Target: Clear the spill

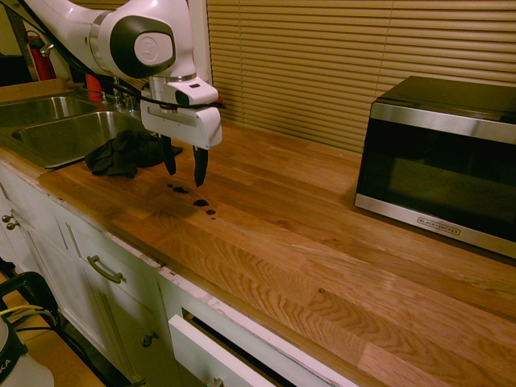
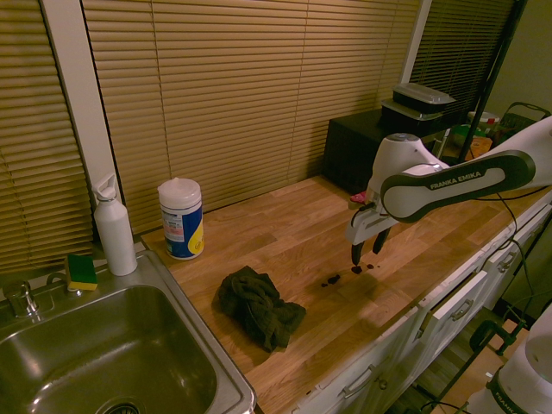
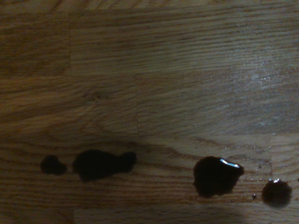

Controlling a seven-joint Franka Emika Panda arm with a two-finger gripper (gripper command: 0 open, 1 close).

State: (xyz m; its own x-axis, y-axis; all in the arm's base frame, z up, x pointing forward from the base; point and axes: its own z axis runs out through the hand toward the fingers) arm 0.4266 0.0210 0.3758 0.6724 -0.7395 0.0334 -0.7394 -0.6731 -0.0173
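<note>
The wooden bench [image 1: 322,258] ran beneath the pincer, with a steel sink [image 2: 103,362] at one end and a microwave [image 1: 439,161] well off at the other. A crumpled black cloth [image 2: 259,306] lay on the bench on the pincer's sink side, near but apart. The pincer [image 1: 185,173] hung pointing down, fingers spread wide and empty. The spill [image 1: 193,197], small dark drops in a short line, sat just below its fingertips.

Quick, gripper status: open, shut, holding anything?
Gripper: open, empty, pointing down above the spill; the black cloth lies untouched near the sink.
</note>
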